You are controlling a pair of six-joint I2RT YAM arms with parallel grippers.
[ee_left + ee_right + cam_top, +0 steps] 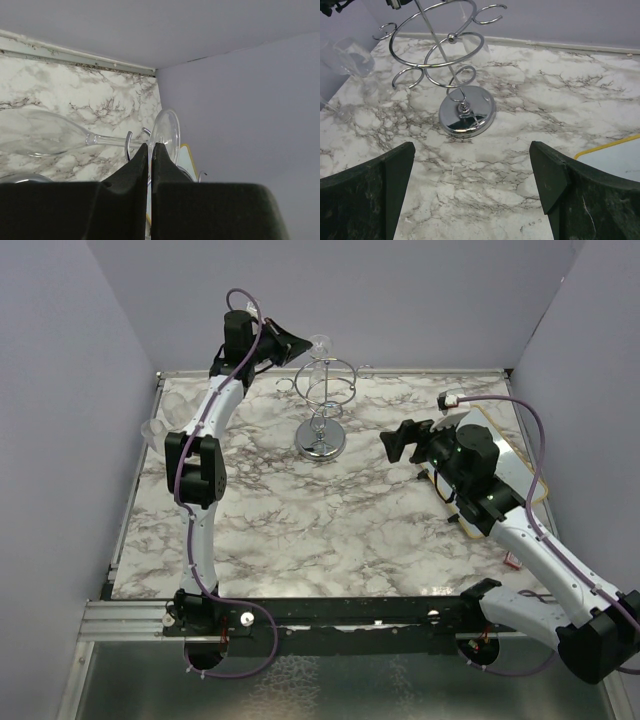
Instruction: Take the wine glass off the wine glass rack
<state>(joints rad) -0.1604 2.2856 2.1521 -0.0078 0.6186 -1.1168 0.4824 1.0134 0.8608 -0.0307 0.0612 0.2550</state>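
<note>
The chrome wine glass rack [321, 439] stands at the back middle of the marble table, and its mirrored base shows in the right wrist view [467, 116]. A clear wine glass [320, 343] hangs upside down in a top ring. In the left wrist view its bowl [40, 132], stem and round foot show beside a chrome hook [128, 145]. My left gripper [298, 345] is at the rack's top. Its fingers [150, 146] are pressed almost together at the foot's rim, where the stem meets it. My right gripper [396, 443] hangs open and empty [472, 175] to the right of the base.
Two more clear glasses stand near the table's left edge, also visible in the right wrist view [352, 55]. A yellow-edged white board [512, 458] lies at the right under my right arm. Grey walls enclose the back and sides.
</note>
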